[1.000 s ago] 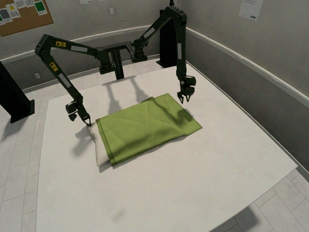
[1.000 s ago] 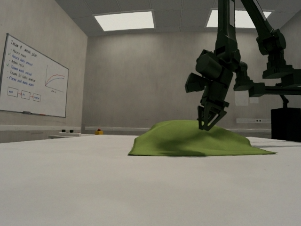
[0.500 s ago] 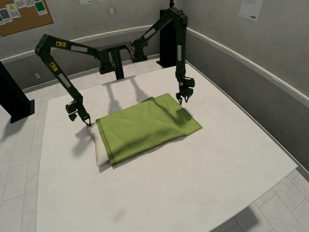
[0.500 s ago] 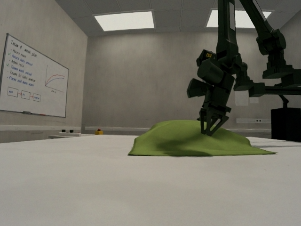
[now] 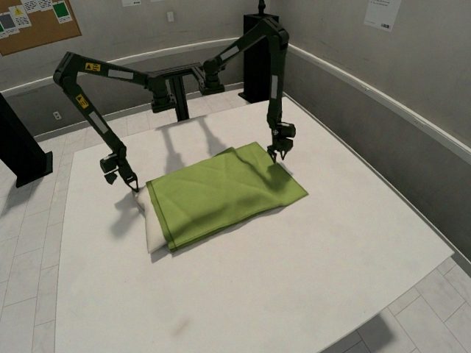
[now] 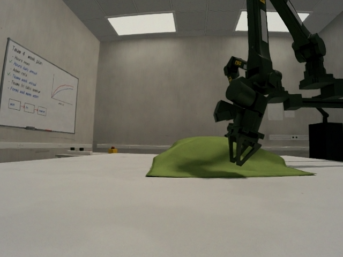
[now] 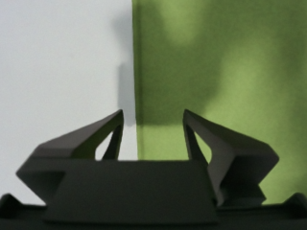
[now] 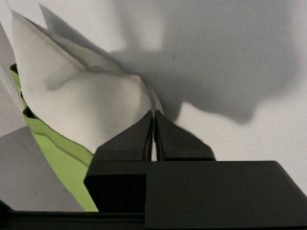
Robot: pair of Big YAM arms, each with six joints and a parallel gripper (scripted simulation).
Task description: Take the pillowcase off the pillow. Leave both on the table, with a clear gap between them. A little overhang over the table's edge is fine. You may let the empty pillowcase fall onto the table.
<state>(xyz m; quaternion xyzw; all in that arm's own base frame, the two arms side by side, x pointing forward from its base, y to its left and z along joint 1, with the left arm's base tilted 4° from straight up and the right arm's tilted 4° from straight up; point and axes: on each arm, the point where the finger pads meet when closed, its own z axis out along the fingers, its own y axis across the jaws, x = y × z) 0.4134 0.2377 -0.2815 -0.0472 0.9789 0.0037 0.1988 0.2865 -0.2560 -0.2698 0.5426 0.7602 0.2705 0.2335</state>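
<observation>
Top view has my left arm bent high and reaching down near the closed end of the pillowcase point(image 5: 224, 186) point(image 6: 193, 160) point(image 7: 240, 105) point(image 8: 58, 155), with the left tool point(image 5: 278, 160) point(image 6: 236, 163) point(image 7: 153, 115) angled down, fingers spread, nothing between them. In the left wrist view its tips sit either side of the case's straight edge. My right arm folds up and over too, coming down at the open end, and the right tool point(image 5: 137, 190) point(image 8: 153, 115) is pressed together on a corner of the pillow point(image 5: 154, 228) point(image 8: 106, 105).

Most of the pillow is inside the case, with just the one end poking out of the opening. All of this is on the white counter point(image 5: 266, 284) point(image 6: 166, 210) point(image 7: 62, 72) point(image 8: 269, 144). The case is matte green cloth, kinda rumpled, with a stitched hem and flat corners. The pillow's off-white, puffy, and creased toward my pinch.
</observation>
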